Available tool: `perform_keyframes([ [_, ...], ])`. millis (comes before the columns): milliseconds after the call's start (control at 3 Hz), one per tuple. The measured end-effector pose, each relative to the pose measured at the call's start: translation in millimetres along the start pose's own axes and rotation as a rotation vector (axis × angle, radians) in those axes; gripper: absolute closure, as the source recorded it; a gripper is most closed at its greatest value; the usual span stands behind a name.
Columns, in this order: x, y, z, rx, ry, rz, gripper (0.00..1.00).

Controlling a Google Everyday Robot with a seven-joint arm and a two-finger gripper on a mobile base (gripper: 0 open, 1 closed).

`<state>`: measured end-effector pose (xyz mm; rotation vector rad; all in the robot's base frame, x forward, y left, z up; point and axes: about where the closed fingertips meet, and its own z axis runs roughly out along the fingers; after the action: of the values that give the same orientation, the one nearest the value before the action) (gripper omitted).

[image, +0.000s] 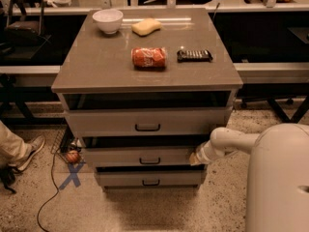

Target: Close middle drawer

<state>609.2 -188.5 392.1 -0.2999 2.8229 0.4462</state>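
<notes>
The robot's white body (277,178) fills the lower right corner and is cut off by the right and bottom edges, so its base does not show. Beside it stands the grey-beige cabinet (96,71), seen from the front and above, with its feet lost in shadow. The top drawer (106,122) stands out a little, and a dark gap under the cabinet top hides its inside.

The middle drawer (116,156) is second of the three, just below the top drawer. It is partly out, with its front set forward of the lowest drawer (120,179). The black slot above it shows nothing of what it holds. Its small dark handle (149,161) sits at the middle of the front.

The white arm (231,141) reaches left from the body to the right end of that front. There the gripper (195,157) lies against the panel's corner. It is seen end-on and partly hidden by the wrist, so whether it is parted or closed is not to be made out.

At the left edge are a trouser leg and a shoe (30,151), the rest of the person cut off.

On the cabinet top:
- a white bowl (107,21) at the back left
- a yellow sponge (147,26) just beside the bowl
- a red can (148,58) lying on its side
- a flat dark object (194,55) to the can's right, too blurred to name

On the floor are a blue cross (72,175), a thin cable (46,204) and a small reddish round thing (72,156).
</notes>
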Motion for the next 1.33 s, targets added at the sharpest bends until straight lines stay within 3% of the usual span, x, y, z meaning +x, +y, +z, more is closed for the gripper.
perform_keyframes([
  [333,-26.6,-11.3,0.2,0.026,-0.051,0.023,1.0],
  [1333,-21.7,-12.6,-2.3,0.027,-0.055,0.025,1.0],
])
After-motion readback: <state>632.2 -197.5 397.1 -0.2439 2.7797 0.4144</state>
